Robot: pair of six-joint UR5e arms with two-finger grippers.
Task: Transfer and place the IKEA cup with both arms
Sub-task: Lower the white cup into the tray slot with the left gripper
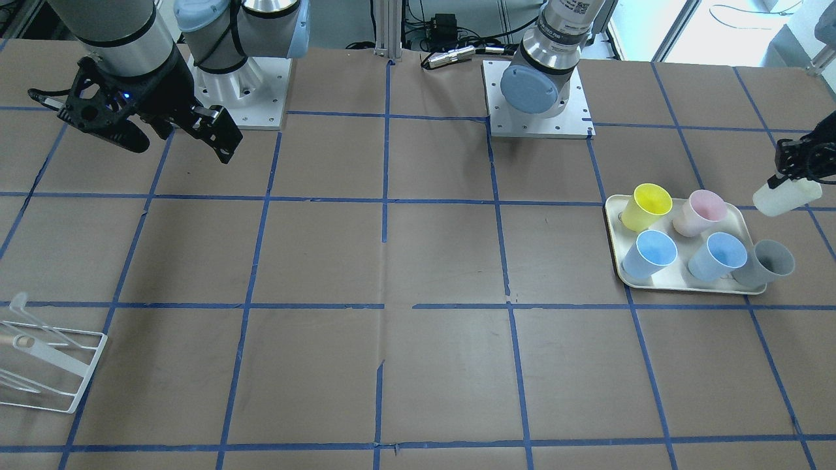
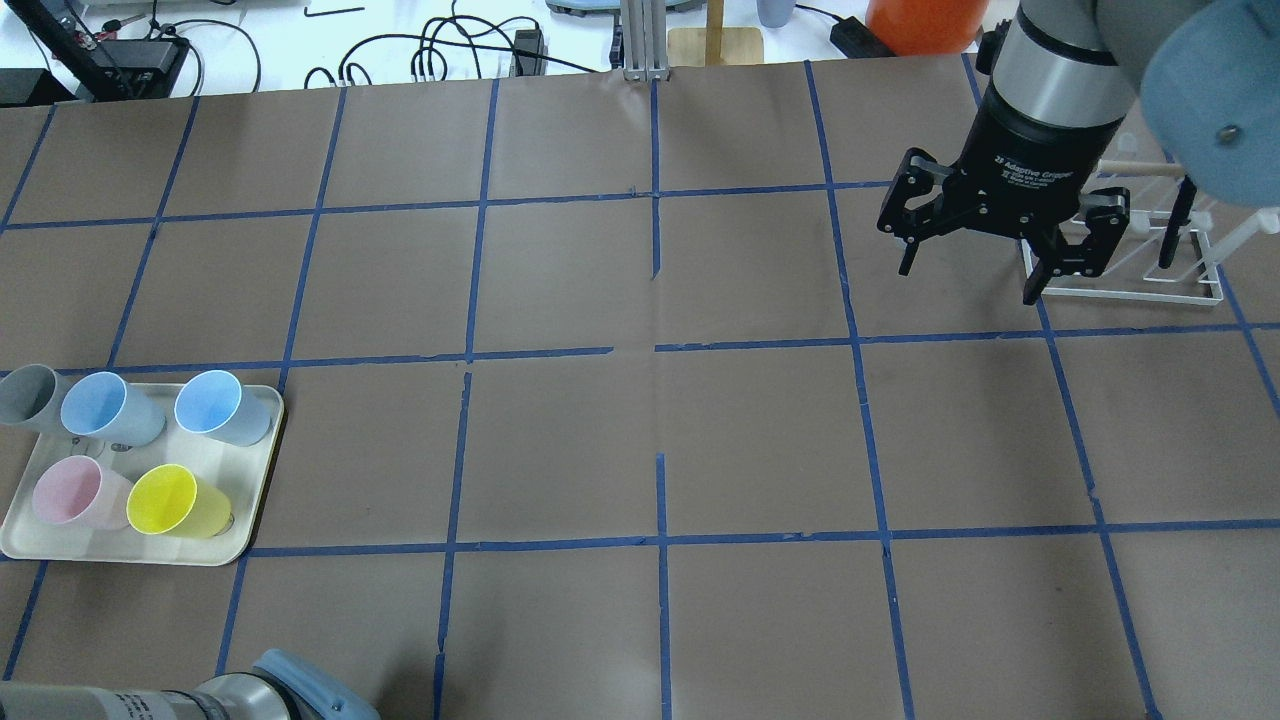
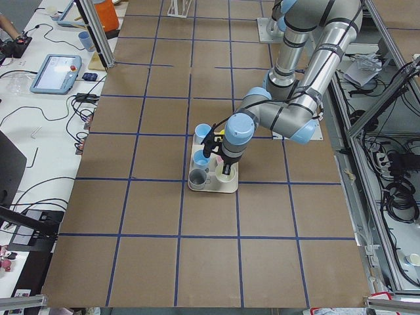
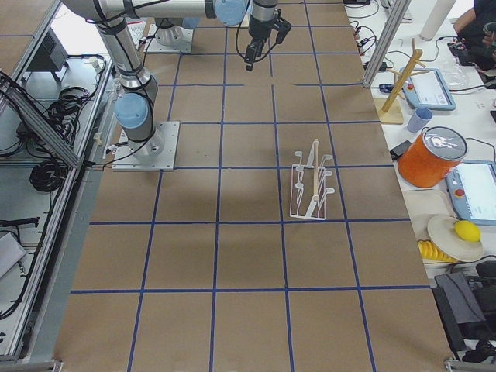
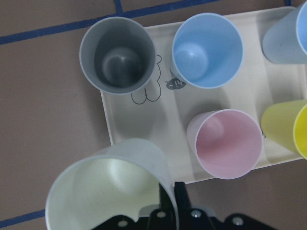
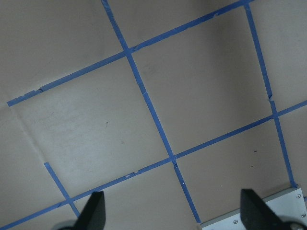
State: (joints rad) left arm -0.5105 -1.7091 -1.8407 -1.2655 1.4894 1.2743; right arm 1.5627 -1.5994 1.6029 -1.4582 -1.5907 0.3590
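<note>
The white IKEA cup (image 1: 787,198) hangs tilted in the air at the table's end, just beyond the tray (image 1: 617,261). My left gripper (image 1: 793,166) is shut on its rim. In the left wrist view the cup (image 5: 110,187) fills the lower left, with the gripper (image 5: 170,199) pinching its wall, above the tray's edge (image 5: 108,120). My right gripper (image 2: 968,280) is open and empty, high above the table in front of the wire rack (image 2: 1130,270). It also shows in the front view (image 1: 173,140) and in the right wrist view (image 6: 173,215).
The cream tray (image 2: 20,545) holds a yellow cup (image 1: 646,207), a pale pink cup (image 1: 700,212), two blue cups (image 1: 650,253) and a grey cup (image 1: 771,261) at its corner. The white rack (image 1: 46,365) stands near the opposite end. Brown paper with a blue tape grid covers the table.
</note>
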